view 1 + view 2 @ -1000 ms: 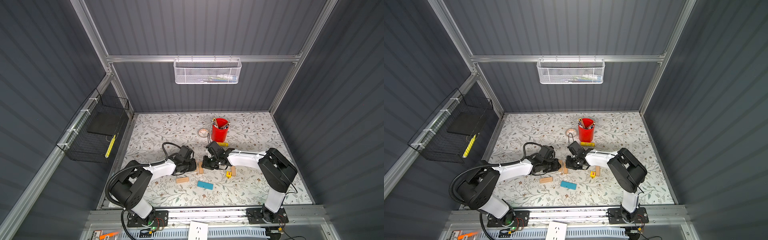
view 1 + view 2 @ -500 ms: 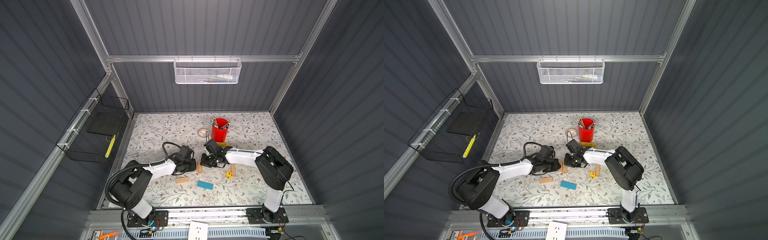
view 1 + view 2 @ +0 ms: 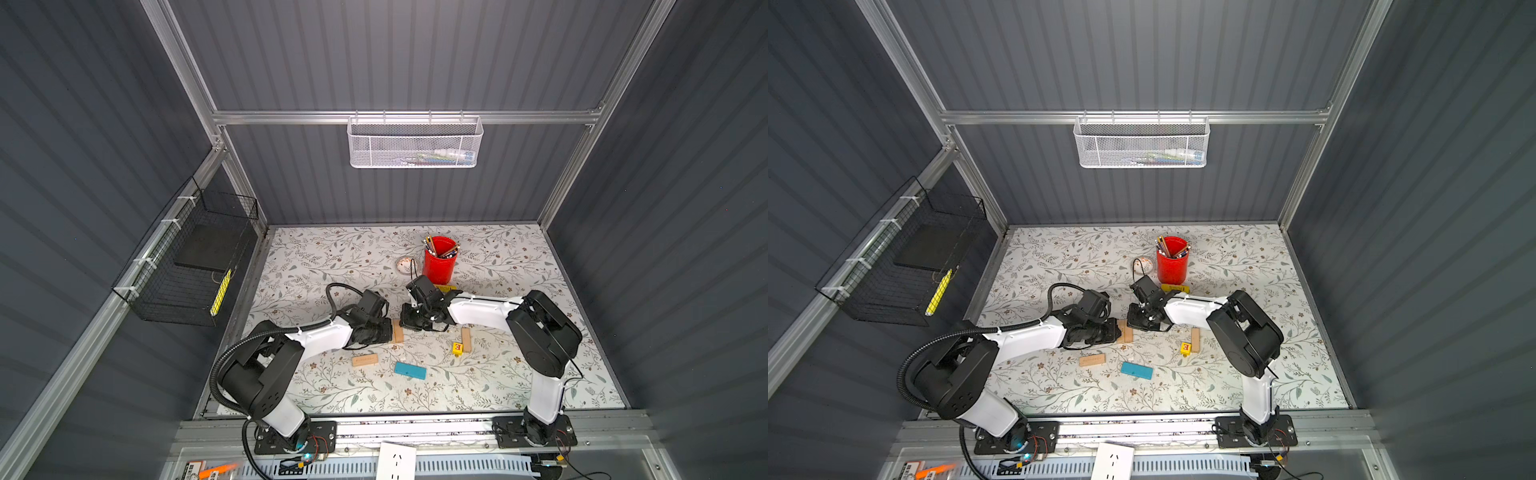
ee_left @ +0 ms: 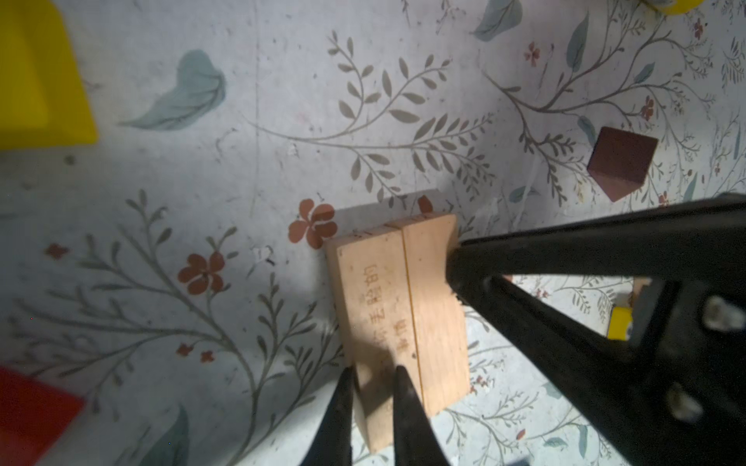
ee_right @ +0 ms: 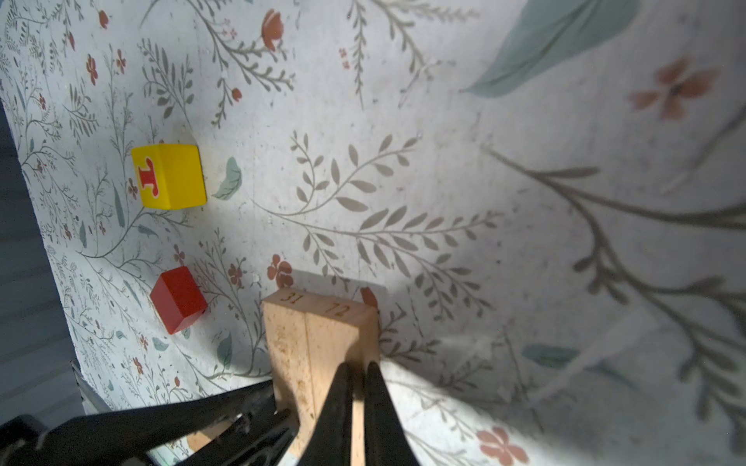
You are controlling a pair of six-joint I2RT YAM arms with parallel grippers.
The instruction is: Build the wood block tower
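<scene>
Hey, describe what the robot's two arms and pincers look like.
The left arm and right arm have white shells between bulky black joints. A ribbed black hose loops along the left one. The left pincer and right pincer have slim, tapering black fingers.

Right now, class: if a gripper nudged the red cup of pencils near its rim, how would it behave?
The red cup stands upright, taller than wide, pencils poking above its rim, so a high push would probably tip it. Its round wall suggests it might then roll, spilling pencils.
</scene>
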